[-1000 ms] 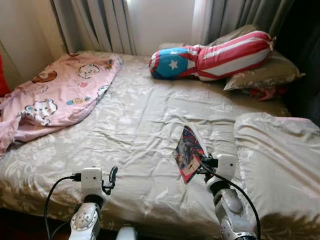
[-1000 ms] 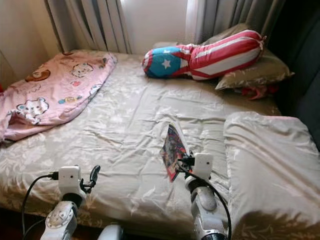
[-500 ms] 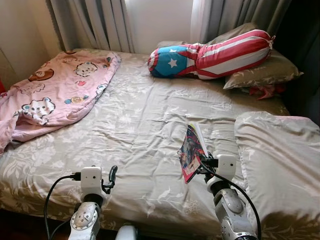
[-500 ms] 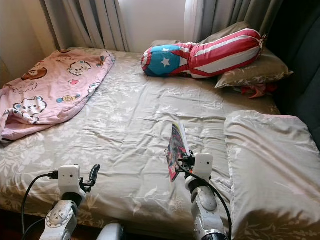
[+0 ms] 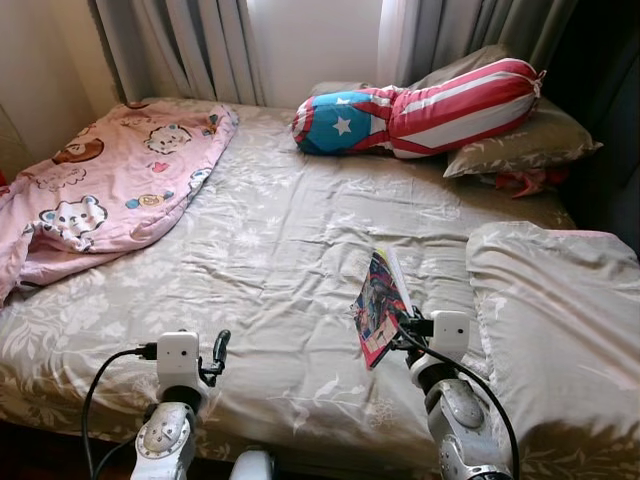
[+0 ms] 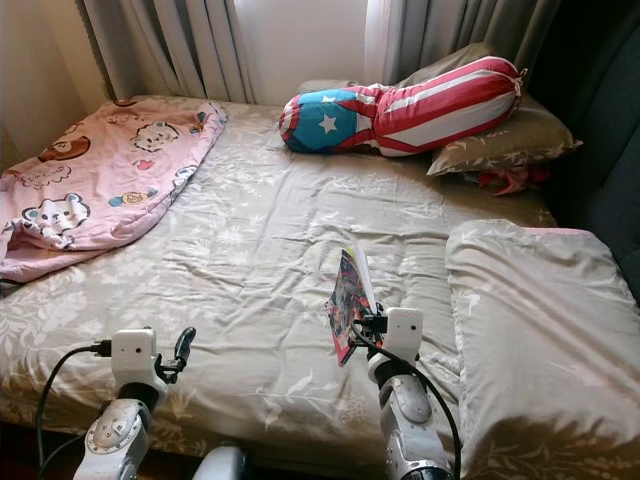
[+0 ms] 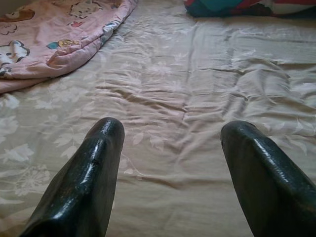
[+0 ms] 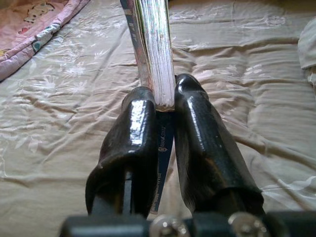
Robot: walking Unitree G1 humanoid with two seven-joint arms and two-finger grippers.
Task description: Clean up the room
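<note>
Since the earlier frame the book [image 5: 380, 308] barely shifted, staying upright above the bed [image 5: 290, 250], clamped by its bottom edge in the right end effector [image 8: 165, 106]. Thick and stiff, it likely handles best near the spine. The left end effector [image 7: 170, 143] hovered apart.

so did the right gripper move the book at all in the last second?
Barely, if at all. The right gripper holds the book at the same spot beside the grey duvet; the slight shifts match camera motion.
</note>
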